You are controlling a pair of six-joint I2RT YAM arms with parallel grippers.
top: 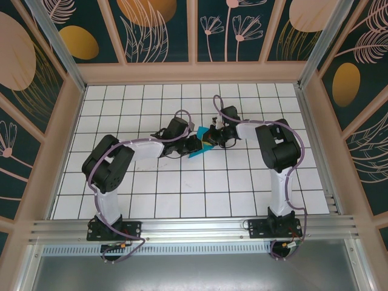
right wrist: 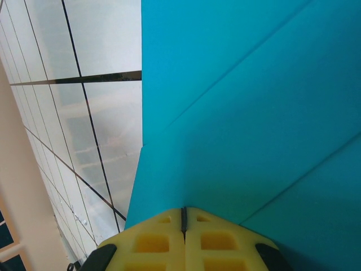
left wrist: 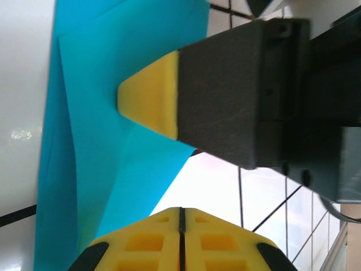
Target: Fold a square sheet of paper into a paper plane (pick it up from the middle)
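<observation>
White grid tabletop [top: 151, 200] spread out below, boxed in by teal floral wall panels [top: 157, 30], and both arms are reaching in from the near edge. Left arm [top: 115, 160] sweeps in from the left side and right arm [top: 279, 145] bends across from the right. They meet around the middle of the table, a touch toward the far edge. Between them is the sheet of paper [top: 197, 151], teal-blue, already folded into an angular layered shape, and the top view can't say whether it touches the tiles. On the right wrist view the sheet [right wrist: 254, 113] shows long diagonal creases running across it, and its layers come right down into the right gripper [right wrist: 183, 217]: yellow fingers clamped tight, paper pinched at the tips. From the left wrist, the paper [left wrist: 90, 141] runs up the left of the view, one yellow fingertip [left wrist: 148, 99] of the right gripper [top: 213, 136] pressed against it. Left gripper [left wrist: 181, 217] sits just beside it, fingers closed nearly together, but whether they nip the paper's edge I can't tell
</observation>
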